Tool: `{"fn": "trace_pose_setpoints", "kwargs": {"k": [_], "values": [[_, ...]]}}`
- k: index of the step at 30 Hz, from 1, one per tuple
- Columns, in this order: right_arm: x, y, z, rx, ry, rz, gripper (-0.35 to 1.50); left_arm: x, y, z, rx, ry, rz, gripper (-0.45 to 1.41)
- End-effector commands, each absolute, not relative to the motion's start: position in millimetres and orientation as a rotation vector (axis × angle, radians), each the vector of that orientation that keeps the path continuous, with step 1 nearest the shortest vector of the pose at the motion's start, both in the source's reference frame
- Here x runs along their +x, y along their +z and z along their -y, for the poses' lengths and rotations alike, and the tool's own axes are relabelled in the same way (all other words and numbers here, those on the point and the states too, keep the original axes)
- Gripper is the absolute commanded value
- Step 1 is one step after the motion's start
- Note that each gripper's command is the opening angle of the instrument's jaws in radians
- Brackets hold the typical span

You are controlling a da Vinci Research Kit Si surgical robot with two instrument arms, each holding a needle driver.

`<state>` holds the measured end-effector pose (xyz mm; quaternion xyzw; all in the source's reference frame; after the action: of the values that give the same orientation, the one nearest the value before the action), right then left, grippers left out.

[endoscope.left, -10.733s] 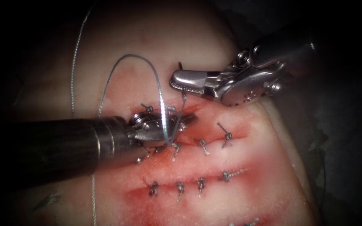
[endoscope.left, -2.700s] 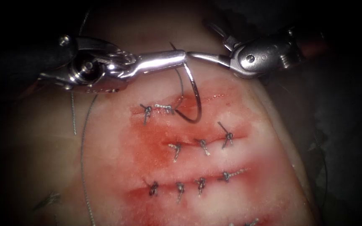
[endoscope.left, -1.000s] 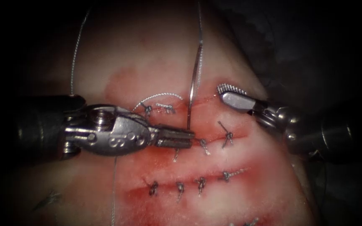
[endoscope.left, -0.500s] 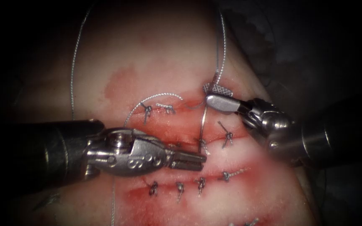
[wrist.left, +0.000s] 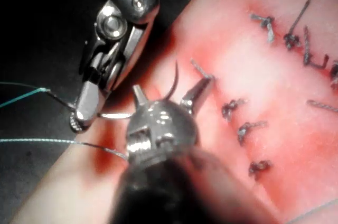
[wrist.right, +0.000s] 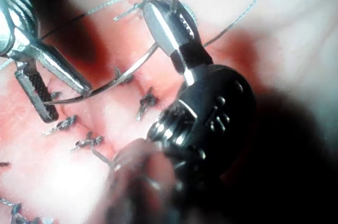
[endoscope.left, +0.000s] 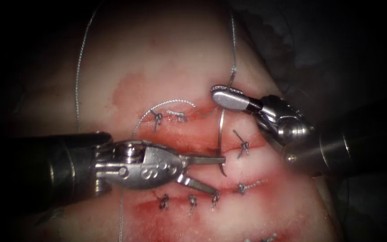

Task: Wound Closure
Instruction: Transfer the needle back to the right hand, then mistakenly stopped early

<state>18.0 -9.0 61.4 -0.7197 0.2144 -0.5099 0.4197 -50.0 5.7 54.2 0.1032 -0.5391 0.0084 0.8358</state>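
Endoscope view: half a second ago the left gripper [endoscope.left: 218,177] was closed on the curved steel needle [endoscope.left: 221,134] near its point; now its jaws stand apart, the needle's point still between them. The right gripper [endoscope.left: 222,94] has clamped the needle's thread end, so the needle has changed tools. It hangs free above the pale, red-stained tissue [endoscope.left: 166,62], not in it, with knotted stitches [endoscope.left: 169,116] on both sides. The grey braided thread [endoscope.left: 233,49] runs upward from it
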Motion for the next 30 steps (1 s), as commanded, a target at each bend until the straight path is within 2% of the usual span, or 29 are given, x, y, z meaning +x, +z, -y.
{"fn": "trace_pose_setpoints", "kwargs": {"k": [1, 2, 3, 4, 7, 10, 13, 14, 15, 30], "values": [[18.3, 62.2, 9.0, -1.84, -1.282, -0.534, -0.35, -50.2, 53.3, -7.7, 0.226, -0.055, 1.167, 0.86], [17.9, 61.7, 7.6, -1.845, -1.271, -0.56, -0.35, -49.0, 51.4, -9.8, 0.254, -0.197, 1.186, 0.73], [17.8, 61.3, 7.0, -1.845, -1.266, -0.571, -0.35, -48.1, 50.4, -11.3, 0.258, -0.284, 1.182, 0.84], [17.6, 60.8, 6.3, -1.851, -1.257, -0.587, -0.35, -47.4, 49.8, -12.3, 0.257, -0.331, 1.181, 0.88], [17.5, 59.8, 5.0, -1.855, -1.229, -0.589, -0.35, -45.0, 48.7, -14.7, 0.303, -0.484, 1.156, 0.83], [17.9, 59.6, 4.8, -1.94, -1.226, -0.5, -0.35, -43.3, 49.6, -15.2, 0.301, -0.579, 1.132, 0.79], [19.3, 60.8, 5.5, -1.954, -1.247, -0.457, -0.35, -43.0, 51.1, -15.2, 0.293, -0.634, 1.101, 0.76], [21.2, 62.9, 6.1, -1.905, -1.089, -0.34, -0.35, -43.0, 53.7, -14.2, 0.289, -0.63, 1.095, 0.69], [21.3, 62.9, 6.1, -1.874, -1.067, -0.306, -0.35, -43.0, 53.7, -14.2, 0.288, -0.63, 1.095, 0.69], [21.3, 62.9, 6.1, -1.874, -1.067, -0.306, -0.35, -43.0, 53.7, -14.2, 0.288, -0.63, 1.095, 0.69]]}}
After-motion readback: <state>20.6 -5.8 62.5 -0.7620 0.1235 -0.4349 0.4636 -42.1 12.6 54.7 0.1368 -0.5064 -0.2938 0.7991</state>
